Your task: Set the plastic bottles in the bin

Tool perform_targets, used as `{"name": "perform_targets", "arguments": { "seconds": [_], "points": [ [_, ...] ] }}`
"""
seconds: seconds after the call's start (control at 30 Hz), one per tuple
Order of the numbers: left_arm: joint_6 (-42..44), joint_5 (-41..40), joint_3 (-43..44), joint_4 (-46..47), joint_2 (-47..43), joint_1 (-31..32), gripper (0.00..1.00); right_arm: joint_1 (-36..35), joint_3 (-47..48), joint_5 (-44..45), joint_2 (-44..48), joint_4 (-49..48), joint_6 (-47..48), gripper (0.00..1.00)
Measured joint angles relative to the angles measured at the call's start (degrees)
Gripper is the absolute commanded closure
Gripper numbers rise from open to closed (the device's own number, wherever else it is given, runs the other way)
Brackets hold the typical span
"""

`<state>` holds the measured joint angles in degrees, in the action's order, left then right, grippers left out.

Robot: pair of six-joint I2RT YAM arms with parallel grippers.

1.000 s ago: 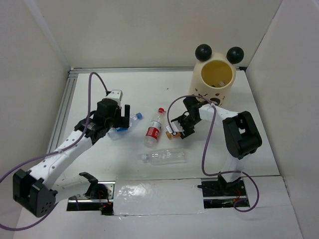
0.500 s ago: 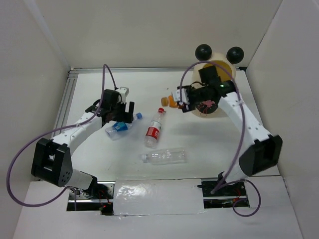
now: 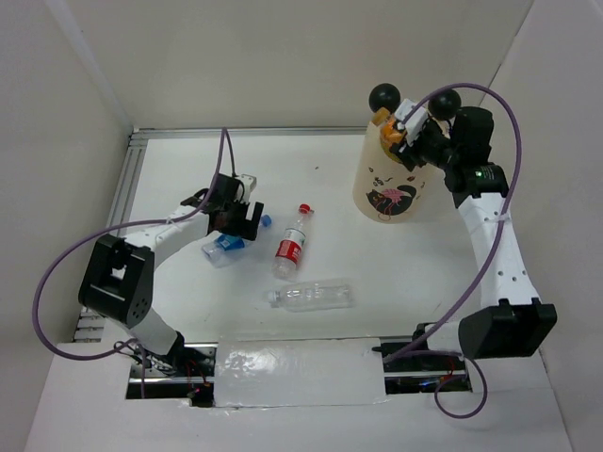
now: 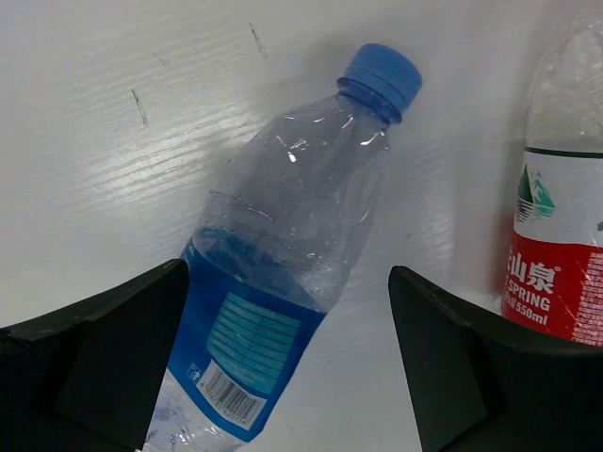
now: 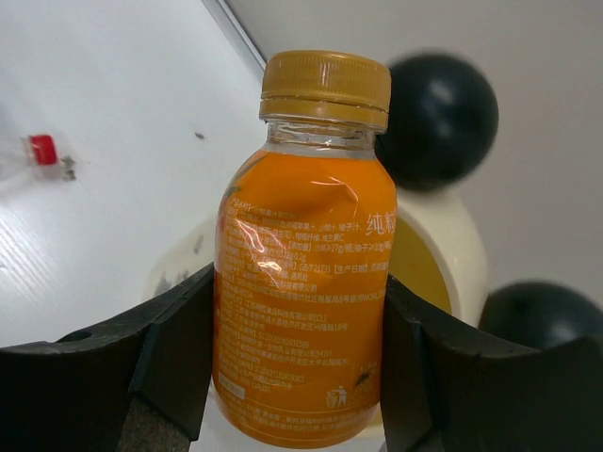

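Now the right gripper [image 3: 400, 132], low beside the red-labelled bottle [image 3: 291, 249] a second ago, is up at the rim of the bin [image 3: 386, 193] between its black ears, its jaws clamped on the orange bottle [image 5: 301, 282]. The left gripper [image 4: 292, 377] has shifted over the blue-labelled bottle [image 4: 283, 254], jaws spread wide either side of it. The red label reads "SPRING 550ml"; the orange bottle's print is Chinese. The clear unlabelled bottle [image 3: 309, 296] lies on the table. The bin's yellow inside shows; its contents are hidden.
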<state>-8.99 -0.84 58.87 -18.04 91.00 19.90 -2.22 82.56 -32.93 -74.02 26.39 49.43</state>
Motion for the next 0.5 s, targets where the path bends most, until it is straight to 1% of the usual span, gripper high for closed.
{"name": "perform_targets", "arguments": {
  "seconds": [0.03, 0.13, 0.23, 0.27, 0.3, 0.5],
  "points": [
    [-0.02, -0.42, 0.0, -0.07, 0.31, 0.04, 0.0, 1.2, -0.11, 0.26, -0.72, -0.37, -0.63, 0.68],
    [-0.17, -1.62, -0.02, -0.2, 0.92, 0.31, 0.0, 4.5, -0.46, 0.24, -2.86, -1.25, -1.88, 0.61],
    [-0.2, -2.43, -0.02, -0.37, 0.98, 0.31, 0.0, 6.36, -0.55, -0.24, -4.52, -1.66, -2.05, 0.33],
    [-0.2, -2.58, -0.02, -0.37, 1.03, 0.33, 0.0, 6.58, -0.55, -0.35, -5.07, -1.77, -2.05, 0.19],
    [-0.2, -2.75, -0.02, -0.42, 1.11, 0.42, 0.0, 6.73, -0.52, -0.46, -5.7, -1.84, -2.21, 0.0],
    [-0.17, -4.02, -0.42, -0.59, 1.81, 1.66, 0.0, 9.46, -0.5, -3.58, -8.07, -1.95, -2.99, 0.0]
  ]
}}
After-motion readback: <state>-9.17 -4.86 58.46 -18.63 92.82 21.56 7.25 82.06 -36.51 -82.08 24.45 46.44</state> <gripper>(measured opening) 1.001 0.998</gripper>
